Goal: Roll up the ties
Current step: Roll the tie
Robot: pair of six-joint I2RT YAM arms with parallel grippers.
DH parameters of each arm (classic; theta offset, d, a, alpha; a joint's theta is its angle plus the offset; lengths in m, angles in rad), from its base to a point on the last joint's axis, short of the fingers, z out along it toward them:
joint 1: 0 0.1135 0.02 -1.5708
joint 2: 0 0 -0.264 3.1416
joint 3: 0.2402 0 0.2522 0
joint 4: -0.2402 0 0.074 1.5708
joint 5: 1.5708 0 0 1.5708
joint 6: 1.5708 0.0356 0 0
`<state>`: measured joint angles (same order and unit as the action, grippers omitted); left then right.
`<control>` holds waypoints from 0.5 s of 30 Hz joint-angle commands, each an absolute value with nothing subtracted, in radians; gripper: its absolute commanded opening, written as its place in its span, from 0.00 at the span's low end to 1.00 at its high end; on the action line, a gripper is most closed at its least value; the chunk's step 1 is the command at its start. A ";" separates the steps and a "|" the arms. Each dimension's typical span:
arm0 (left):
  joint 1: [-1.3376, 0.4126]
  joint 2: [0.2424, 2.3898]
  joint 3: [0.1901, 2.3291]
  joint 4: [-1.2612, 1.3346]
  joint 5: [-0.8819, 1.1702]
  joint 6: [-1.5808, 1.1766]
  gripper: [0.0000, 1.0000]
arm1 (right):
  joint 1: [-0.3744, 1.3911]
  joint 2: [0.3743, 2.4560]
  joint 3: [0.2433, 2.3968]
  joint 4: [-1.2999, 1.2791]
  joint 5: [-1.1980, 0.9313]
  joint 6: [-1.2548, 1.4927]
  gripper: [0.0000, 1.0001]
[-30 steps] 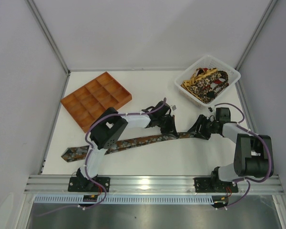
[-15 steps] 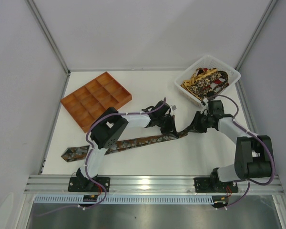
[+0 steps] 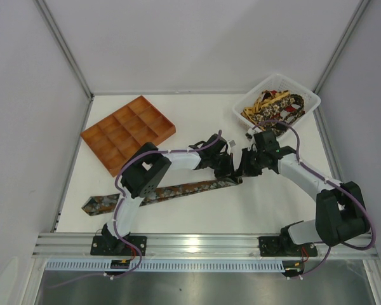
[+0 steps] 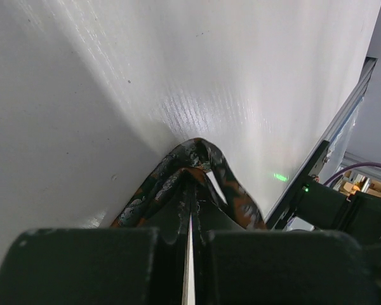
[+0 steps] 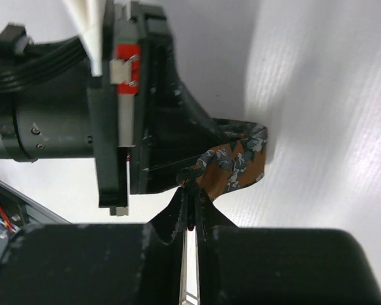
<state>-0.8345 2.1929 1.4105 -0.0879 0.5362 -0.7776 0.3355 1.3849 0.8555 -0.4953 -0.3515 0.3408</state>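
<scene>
Clamping down together, left gripper [image 3: 228, 175] and right gripper [image 3: 240, 171] both pinch the tie [image 3: 187, 187] at its folded end

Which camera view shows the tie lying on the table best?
The top external view. There the tie lies stretched across the table, nearly its whole length visible, with the left arm crossing it. Both wrist views show only a short folded piece of it, close up.
</scene>
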 commanded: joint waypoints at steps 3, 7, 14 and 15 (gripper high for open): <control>-0.827 2.238 1.411 -0.155 0.465 -0.744 0.01 | 0.426 1.390 0.910 -0.506 -0.321 0.400 0.00; -0.828 2.238 1.405 -0.155 0.459 -0.744 0.00 | 0.431 1.399 0.897 -0.495 -0.319 0.417 0.00; -0.827 2.178 1.370 -0.149 0.462 -0.747 0.00 | 0.433 1.401 0.907 -0.511 -0.270 0.407 0.00; -0.825 2.162 1.368 -0.150 0.460 -0.747 0.01 | 0.431 1.401 0.910 -0.512 -0.270 0.405 0.00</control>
